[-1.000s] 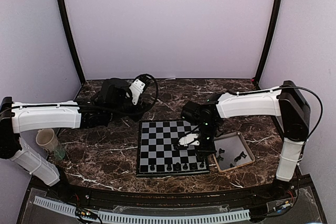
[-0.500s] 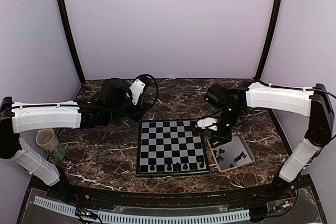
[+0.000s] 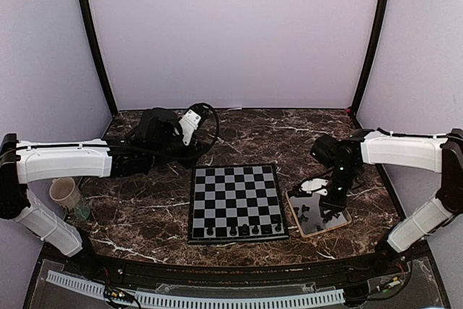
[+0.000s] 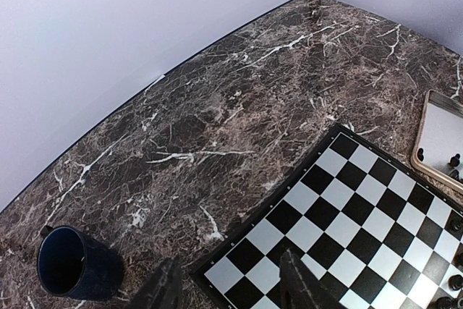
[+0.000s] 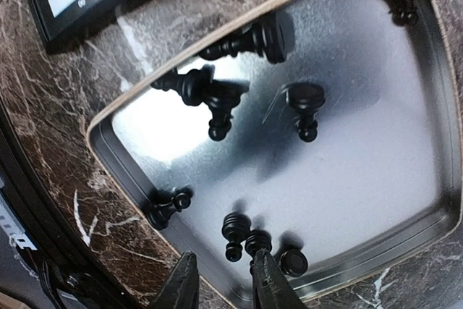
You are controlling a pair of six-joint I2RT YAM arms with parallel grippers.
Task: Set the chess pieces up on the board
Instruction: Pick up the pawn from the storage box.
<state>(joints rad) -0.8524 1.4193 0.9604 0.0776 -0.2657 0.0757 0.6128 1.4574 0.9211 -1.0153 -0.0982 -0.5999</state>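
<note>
Dark marble surface [image 3: 145, 208]. The board [image 3: 235, 193] has a part-filled near row; the remaining chess pieces [image 5: 233, 229] lie toppled in the tray [image 5: 376, 171]. Right gripper [image 5: 224, 262] over the tray, jaws slightly apart, empty. Nearest piece just ahead, long axis toward the jaws. Left gripper [image 4: 228, 287] jaws apart, empty, at the board's far corner.

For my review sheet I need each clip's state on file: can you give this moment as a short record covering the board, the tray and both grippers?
board: several chess pieces along its near row, plus one in the second row
tray: right of the board, holds more pieces, some lying on their sides
right gripper: over the tray, jaws slightly apart, nothing between them
left gripper: open, empty, above the table past the board's far left corner
cup: dark blue, upright on the table
</note>
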